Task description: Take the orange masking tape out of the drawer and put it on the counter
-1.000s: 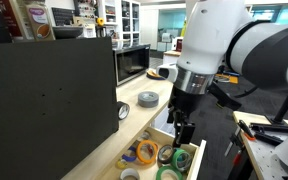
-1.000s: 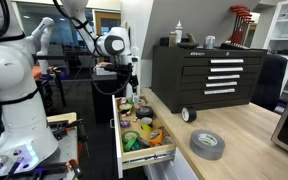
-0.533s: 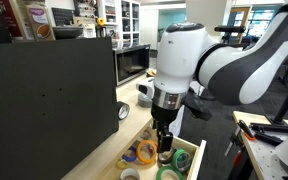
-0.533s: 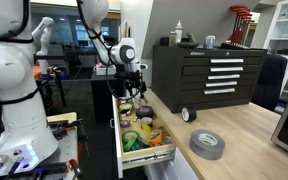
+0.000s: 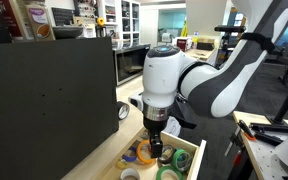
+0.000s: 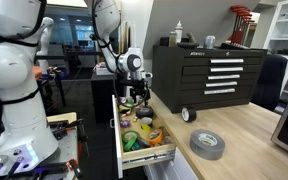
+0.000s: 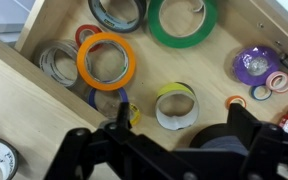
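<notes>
The drawer [image 7: 246,20] is pulled out and holds several tape rolls. The orange masking tape [image 7: 106,60] lies flat near its left wall, a wide orange ring with an open centre. It also shows in an exterior view [image 5: 144,152]. My gripper [image 7: 181,125] hangs open and empty above the drawer, over a yellow-edged white roll [image 7: 174,105] just right of and below the orange tape. Its fingers [image 7: 119,115] touch nothing. Both exterior views show the gripper [image 5: 154,150] [image 6: 134,100] low over the open drawer [image 6: 119,140]. The tan counter [image 6: 244,140] runs beside it.
A large green roll [image 7: 184,20], a purple roll [image 7: 254,65] and small orange and pink rings lie in the drawer. A grey tape roll [image 6: 207,145] and a black tool chest [image 6: 209,75] stand on the counter. A microwave [image 5: 132,62] stands further back.
The arm has swung across and lowered, bringing the open gripper down over the drawer near the orange tape. The rolls have not moved.
</notes>
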You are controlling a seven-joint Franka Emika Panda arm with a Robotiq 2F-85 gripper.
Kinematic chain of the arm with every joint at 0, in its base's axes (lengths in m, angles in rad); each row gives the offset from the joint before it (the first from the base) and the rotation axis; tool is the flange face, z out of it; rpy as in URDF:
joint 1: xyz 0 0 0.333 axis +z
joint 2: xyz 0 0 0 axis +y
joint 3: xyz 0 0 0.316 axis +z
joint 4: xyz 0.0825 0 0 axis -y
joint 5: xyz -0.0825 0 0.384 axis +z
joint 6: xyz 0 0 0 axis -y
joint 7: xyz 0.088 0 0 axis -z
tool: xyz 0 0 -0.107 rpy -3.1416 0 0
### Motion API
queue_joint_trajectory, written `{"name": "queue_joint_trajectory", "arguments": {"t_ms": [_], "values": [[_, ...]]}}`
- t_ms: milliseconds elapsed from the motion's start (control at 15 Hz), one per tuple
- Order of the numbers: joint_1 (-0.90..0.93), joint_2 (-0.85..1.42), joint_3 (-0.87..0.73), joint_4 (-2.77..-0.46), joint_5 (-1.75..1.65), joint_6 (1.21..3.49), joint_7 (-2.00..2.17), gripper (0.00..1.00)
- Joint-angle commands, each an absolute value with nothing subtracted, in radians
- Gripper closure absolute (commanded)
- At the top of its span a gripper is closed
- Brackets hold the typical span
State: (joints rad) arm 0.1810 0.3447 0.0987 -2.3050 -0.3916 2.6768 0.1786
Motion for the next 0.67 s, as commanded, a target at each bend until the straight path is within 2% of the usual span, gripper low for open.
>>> {"name": "queue_joint_trajectory", "arguments": {"t_ms": [0, 600], "values": [[0.207, 0.345, 0.075, -2.304, -0.373, 2.678, 0.165, 0.00], [0.240, 0.428, -0.008, -2.306, -0.436, 2.687, 0.201, 0.00]]}}
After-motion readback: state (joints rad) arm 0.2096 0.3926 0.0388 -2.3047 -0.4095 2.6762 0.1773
